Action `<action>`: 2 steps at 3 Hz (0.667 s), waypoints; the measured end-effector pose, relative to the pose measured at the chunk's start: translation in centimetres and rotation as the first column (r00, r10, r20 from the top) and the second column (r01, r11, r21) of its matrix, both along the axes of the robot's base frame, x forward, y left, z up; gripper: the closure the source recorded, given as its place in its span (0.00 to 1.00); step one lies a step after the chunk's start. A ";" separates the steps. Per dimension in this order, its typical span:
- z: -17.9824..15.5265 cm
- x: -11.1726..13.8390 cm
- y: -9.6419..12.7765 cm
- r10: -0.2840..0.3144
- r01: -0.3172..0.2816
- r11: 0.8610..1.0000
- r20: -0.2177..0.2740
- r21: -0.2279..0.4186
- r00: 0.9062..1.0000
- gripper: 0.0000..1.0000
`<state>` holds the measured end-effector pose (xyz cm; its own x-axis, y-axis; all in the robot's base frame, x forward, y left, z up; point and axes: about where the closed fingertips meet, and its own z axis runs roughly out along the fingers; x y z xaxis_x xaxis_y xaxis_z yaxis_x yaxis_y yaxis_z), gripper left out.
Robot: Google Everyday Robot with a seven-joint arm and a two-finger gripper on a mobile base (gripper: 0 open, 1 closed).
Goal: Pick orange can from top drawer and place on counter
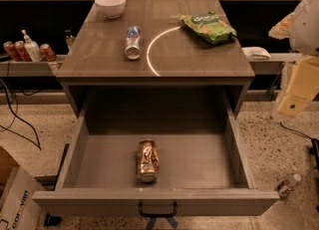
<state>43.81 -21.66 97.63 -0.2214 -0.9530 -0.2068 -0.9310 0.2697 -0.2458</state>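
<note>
- While one desk [199,59] fills the middle of the view, its grey-brown top bears a single pale arc [152,50].
- One top drawer [99,159] stands pulled open toward the camera, one black handle [157,210] on its front panel [89,201].
- One pale yellow hand [295,94] hangs at the right edge, well apart from the drawer; spread or pressed together, I cannot tell.
- One green snack bag [209,27] lies on the desk's far right.
- One white bowl [110,5] sits at its far left corner.
- One silver-and-blue can [133,42] lies on its side left of the arc.
- One orange can [147,160] lies on its side on the drawer floor, mid-width, just behind the front panel; its long axis runs front to back, one end toward the handle.
- Three small red cans [47,52] sit on a ledge [30,65] at left.
</note>
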 end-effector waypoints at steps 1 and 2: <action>0.0 0.0 0.1 -0.001 0.001 1.000 0.003 0.002 1.000 0.00; -1.6 0.7 1.4 -0.033 0.035 0.997 -0.032 0.067 0.999 0.00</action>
